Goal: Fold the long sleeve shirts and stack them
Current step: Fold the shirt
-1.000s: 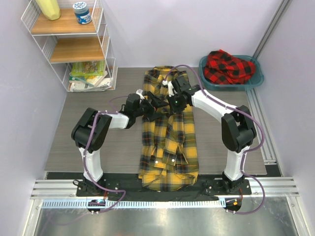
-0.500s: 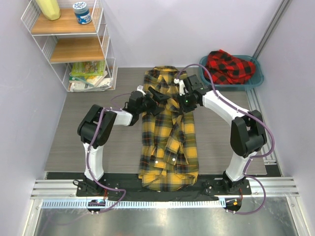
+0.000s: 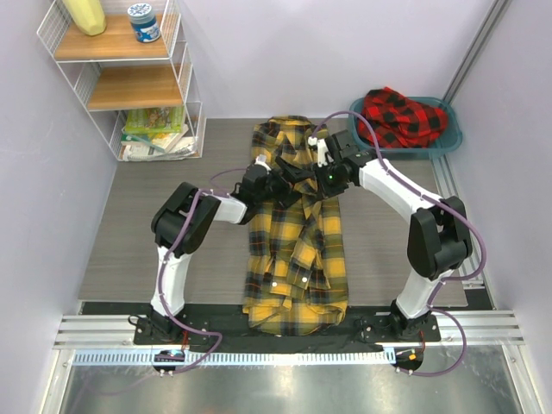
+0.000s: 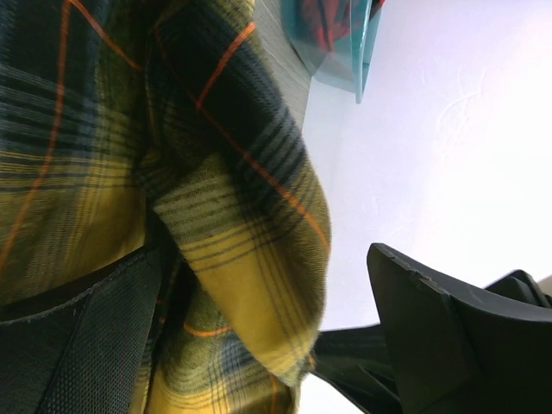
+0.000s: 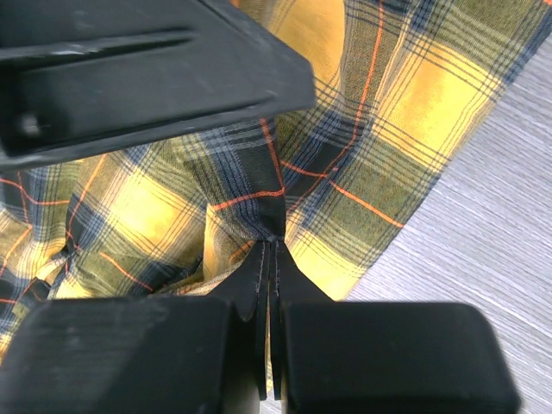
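At the far left, a white wire shelf unit [image 3: 185, 86] with wooden boards is seen against the wall. A blue-lidded jar [image 3: 143, 21] stands on its top board. The grey wood-grain table [image 3: 129, 250] is bare in front of it.

The left gripper [image 4: 259, 259] is reached in over the upper part of the yellow-and-black plaid flannel shirt [image 3: 293, 250]. Its fingers are spread wide, and in the left wrist view a raised fold of the cloth is seen standing between them, gripped by neither.

The yellow-and-black plaid flannel shirt is laid lengthwise down the middle of the table, between the two arms. Its near end is draped over the black strip at the table's near edge.

Just to the right of the left gripper, the right gripper [image 5: 269, 259] is pressed together on a small pinch of the same shirt, and the cloth is drawn up into a peak at its tips.

At the far right corner, well apart from the arms, the red-and-black plaid flannel shirt [image 3: 401, 116] is seen crumpled in a teal plastic basin [image 3: 453, 138].
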`<state>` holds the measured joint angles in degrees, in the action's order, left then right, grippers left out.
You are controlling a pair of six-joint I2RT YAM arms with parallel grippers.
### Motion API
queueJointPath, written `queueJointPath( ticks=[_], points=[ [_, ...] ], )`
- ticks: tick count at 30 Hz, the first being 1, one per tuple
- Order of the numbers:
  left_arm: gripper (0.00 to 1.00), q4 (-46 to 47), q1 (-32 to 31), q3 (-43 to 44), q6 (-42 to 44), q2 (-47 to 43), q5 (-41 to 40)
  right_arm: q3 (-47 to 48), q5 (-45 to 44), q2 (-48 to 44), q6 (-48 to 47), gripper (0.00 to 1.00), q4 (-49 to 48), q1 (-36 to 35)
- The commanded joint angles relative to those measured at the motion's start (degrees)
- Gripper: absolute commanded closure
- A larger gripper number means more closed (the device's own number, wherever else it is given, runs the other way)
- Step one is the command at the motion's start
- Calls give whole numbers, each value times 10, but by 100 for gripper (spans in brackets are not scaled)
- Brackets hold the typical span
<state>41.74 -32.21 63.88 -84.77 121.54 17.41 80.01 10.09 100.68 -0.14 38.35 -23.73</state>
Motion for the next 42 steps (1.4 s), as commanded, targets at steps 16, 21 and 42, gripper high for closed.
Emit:
queueJointPath(
  ticks=[16,21,42],
  points=[
    [0,31,63,-30,24,-45,-33,30,79,7,-1,96,8,-1],
    [0,34,72,-42,29,-56,-21,37,80,20,-1,95,11,-7],
    [1,-66,65,-16,35,-71,24,69,84,73,14,90,-22,-56]
  ],
)
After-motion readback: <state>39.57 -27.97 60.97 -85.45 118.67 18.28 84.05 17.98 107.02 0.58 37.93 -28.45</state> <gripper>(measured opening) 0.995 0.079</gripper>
